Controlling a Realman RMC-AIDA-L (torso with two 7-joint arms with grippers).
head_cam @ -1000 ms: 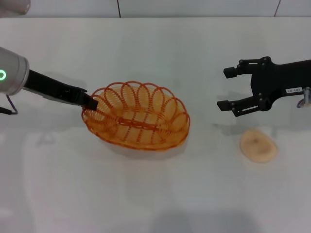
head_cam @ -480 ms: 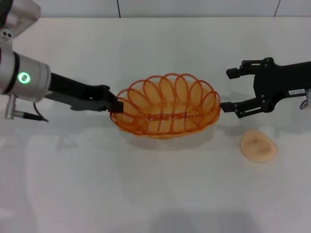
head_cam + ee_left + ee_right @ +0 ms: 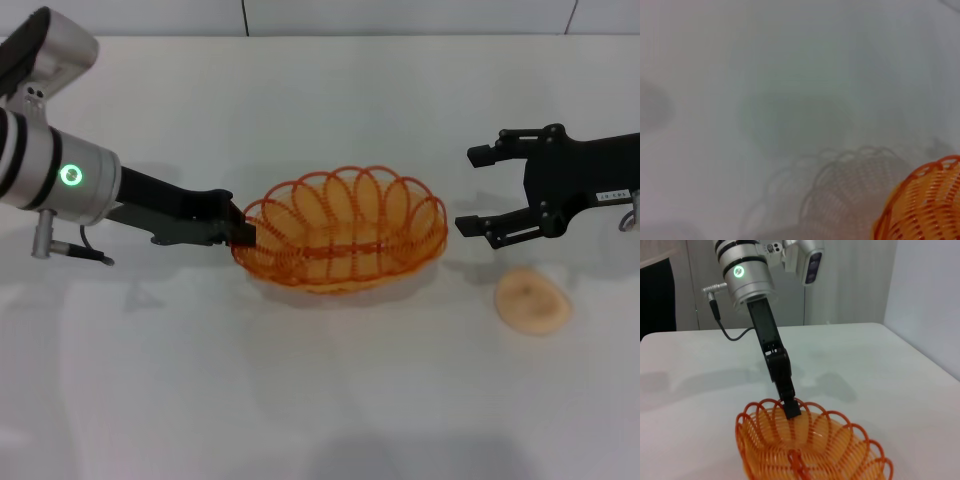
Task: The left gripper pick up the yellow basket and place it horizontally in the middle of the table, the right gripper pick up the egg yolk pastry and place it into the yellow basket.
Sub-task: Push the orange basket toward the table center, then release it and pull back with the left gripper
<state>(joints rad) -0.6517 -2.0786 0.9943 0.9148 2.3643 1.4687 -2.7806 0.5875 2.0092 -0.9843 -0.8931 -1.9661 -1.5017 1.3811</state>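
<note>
The yellow basket (image 3: 345,238) is held lengthwise just above the middle of the white table (image 3: 300,400). My left gripper (image 3: 243,233) is shut on the basket's left rim. The basket also shows in the right wrist view (image 3: 810,450) with the left gripper (image 3: 790,410) clamped on its far rim, and at the edge of the left wrist view (image 3: 925,205). My right gripper (image 3: 478,190) is open, hovering to the right of the basket. The egg yolk pastry (image 3: 533,300) lies on the table just in front of the right gripper.
A wall with tile seams (image 3: 245,15) runs along the table's far edge. A grey cable (image 3: 75,252) hangs from the left arm's silver segment.
The left gripper has carried the basket rightward to the table's middle, turned it level, then lowered it slightly. The right gripper has barely moved.
</note>
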